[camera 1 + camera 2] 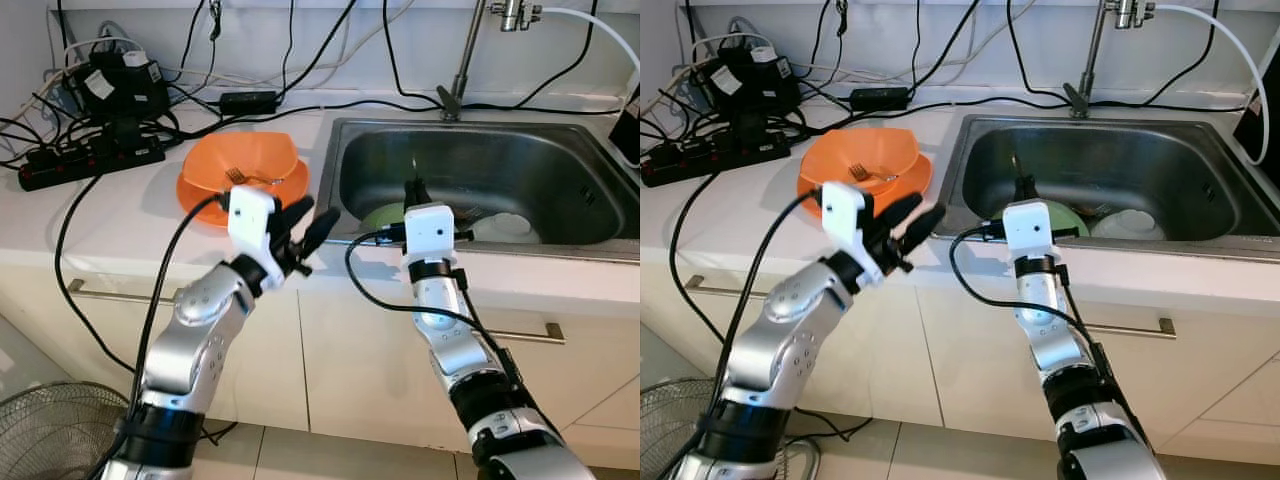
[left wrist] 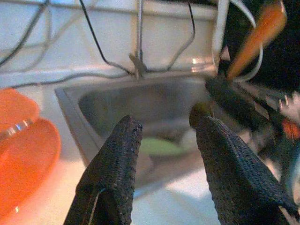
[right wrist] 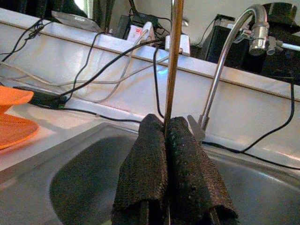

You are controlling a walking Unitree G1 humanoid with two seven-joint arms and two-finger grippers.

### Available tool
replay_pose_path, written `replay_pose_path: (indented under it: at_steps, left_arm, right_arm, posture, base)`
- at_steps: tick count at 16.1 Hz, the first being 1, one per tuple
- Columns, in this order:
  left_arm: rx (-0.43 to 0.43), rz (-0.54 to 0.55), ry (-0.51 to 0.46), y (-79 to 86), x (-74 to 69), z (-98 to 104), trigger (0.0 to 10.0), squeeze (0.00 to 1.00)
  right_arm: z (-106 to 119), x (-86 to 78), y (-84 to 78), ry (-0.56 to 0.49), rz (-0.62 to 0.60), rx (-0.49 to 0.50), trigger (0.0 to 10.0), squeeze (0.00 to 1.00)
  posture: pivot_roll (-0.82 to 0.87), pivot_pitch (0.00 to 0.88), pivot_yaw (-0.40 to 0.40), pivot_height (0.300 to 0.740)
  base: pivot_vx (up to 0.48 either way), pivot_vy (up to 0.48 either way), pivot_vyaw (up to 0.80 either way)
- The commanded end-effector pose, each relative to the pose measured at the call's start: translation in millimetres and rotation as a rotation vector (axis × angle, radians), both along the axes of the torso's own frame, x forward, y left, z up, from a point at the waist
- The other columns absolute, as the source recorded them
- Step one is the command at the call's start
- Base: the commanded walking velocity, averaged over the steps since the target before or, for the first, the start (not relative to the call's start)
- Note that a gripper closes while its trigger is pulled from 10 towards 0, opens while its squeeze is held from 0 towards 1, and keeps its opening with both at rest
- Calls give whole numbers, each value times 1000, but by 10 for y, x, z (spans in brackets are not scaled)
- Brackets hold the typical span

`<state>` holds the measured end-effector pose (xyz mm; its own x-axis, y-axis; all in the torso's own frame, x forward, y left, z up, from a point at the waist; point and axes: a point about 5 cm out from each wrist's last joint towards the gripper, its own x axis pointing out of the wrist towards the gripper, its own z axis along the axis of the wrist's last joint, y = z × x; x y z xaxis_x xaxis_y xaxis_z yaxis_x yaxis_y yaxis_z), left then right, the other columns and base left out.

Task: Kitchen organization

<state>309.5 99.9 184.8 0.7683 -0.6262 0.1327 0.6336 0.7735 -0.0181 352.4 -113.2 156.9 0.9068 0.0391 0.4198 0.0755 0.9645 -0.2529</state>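
Left of the sink (image 1: 345, 160), an orange bowl (image 1: 240, 165) is holding a fork (image 1: 243, 178); green (image 1: 1055, 215) and white plates (image 1: 1130, 222) are lying inside. Our right gripper (image 3: 166, 136) is pinching a thin metal utensil (image 3: 174, 61) above the sink's front edge, while our left gripper (image 1: 305, 222), fingers spread, is hovering beside its left rim.

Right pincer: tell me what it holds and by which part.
The right pincer, over the sink, is shut on a thin metal utensil, gripping its lower shaft. Which kind of utensil cannot be told. The left pincer holds nothing.
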Motion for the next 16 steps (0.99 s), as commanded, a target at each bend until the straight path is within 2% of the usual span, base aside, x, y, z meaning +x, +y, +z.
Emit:
replay_pose_path:
  at_steps: [1, 5, 8, 13, 14, 16]
  left_arm:
    - [36, -22, 8, -14, -24, -27, 10000, 0]
    - [132, -134, 84, -116, -160, -240, 10000, 0]
    - [155, -186, 103, -179, -227, -298, 10000, 0]
    - [164, -199, 108, -213, -263, -319, 10000, 0]
    - [166, -201, 106, -227, -264, -313, 10000, 0]
    - [167, -203, 104, -239, -265, -305, 10000, 0]
  right_arm:
    - [94, 32, -17, -38, -8, 16, 0, 0]
    - [133, 92, -59, -37, -14, 2, 0, 0]
    - [127, 144, -63, -11, -9, -5, 0, 0]
    - [60, 223, -52, 74, -4, 7, 0, 0]
    - [45, 237, -40, 93, -3, 5, 9961, 0]
    - [51, 263, -24, 110, -2, -3, 10000, 0]
  posture:
    - [104, 0, 65, 740]
    - [113, 0, 60, 740]
    - [118, 0, 56, 740]
    - [129, 0, 53, 740]
    - [130, 0, 52, 740]
    - [132, 0, 51, 740]
  base:
    - [0, 0, 0]
    - [0, 0, 0]
    - [0, 0, 0]
    - [0, 0, 0]
    - [0, 0, 0]
    - [0, 0, 0]
